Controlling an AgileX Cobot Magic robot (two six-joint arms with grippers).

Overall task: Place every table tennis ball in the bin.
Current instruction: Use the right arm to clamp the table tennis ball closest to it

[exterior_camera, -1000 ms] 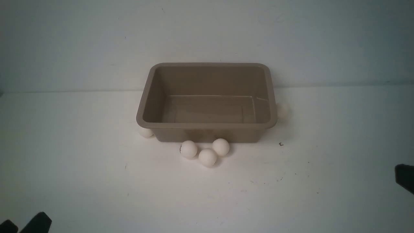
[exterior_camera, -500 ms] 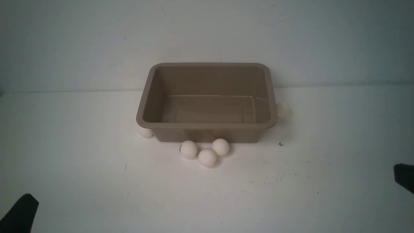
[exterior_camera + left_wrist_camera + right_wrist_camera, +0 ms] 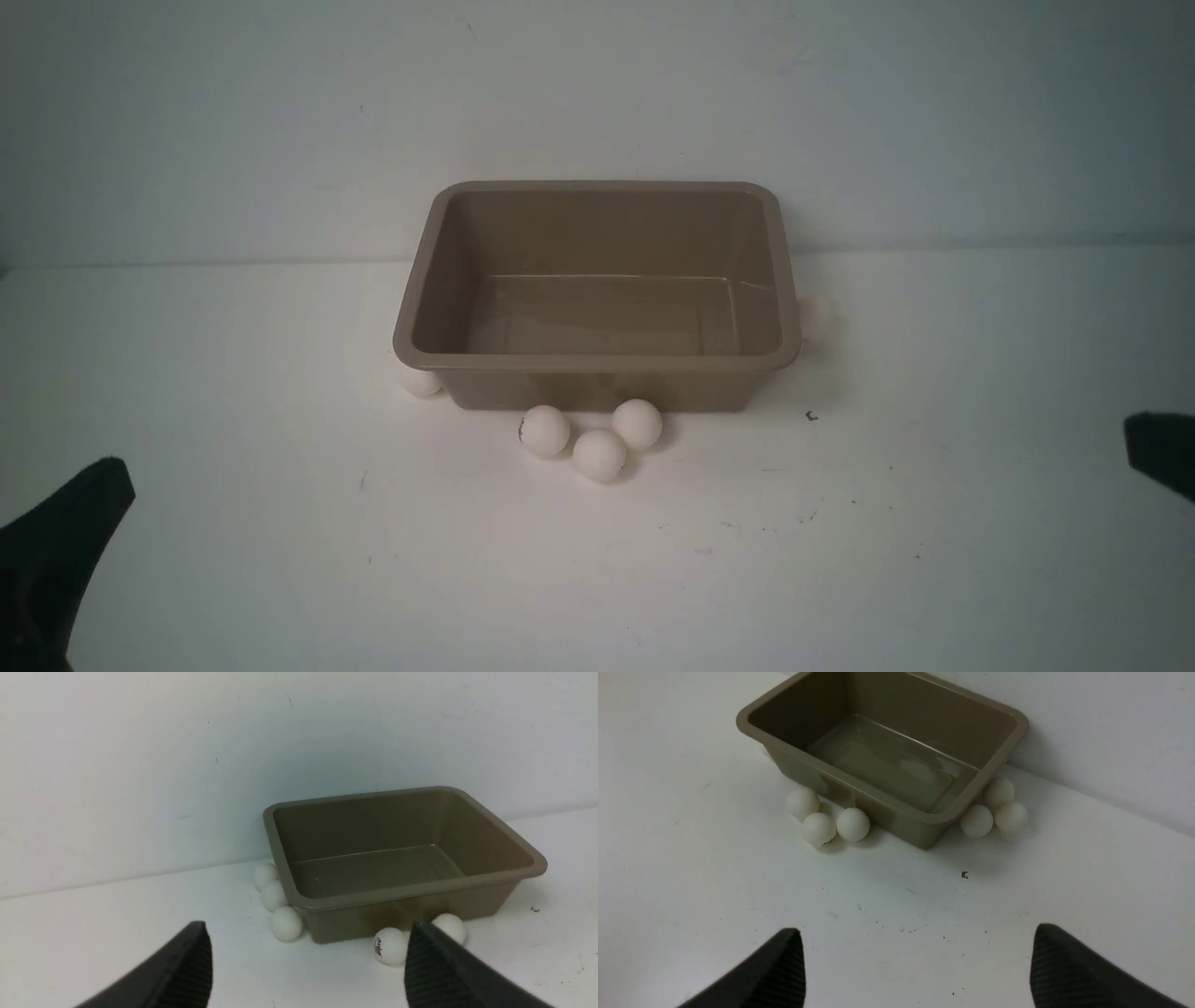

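Observation:
The taupe bin (image 3: 597, 362) stands upright at the back middle of the table with nothing inside. Several white table tennis balls lie on the table round its base. Three cluster at its front wall (image 3: 599, 455); one has a dark print (image 3: 390, 946). Three more line its left side (image 3: 286, 923), and three sit at its right side (image 3: 976, 820). My left gripper (image 3: 308, 952) is open and empty, high at the near left (image 3: 70, 532). Well short of the balls, my right gripper (image 3: 917, 952) hangs open and empty at the near right (image 3: 1160, 448).
A plain white wall rises just behind the bin. The white table top (image 3: 280, 523) carries small dark specks, including one mark (image 3: 810, 416) off the bin's front right corner.
In the front view my left gripper has come up and forward from the bottom left corner. My right gripper has shifted a little at the right edge. The balls and bin have not moved.

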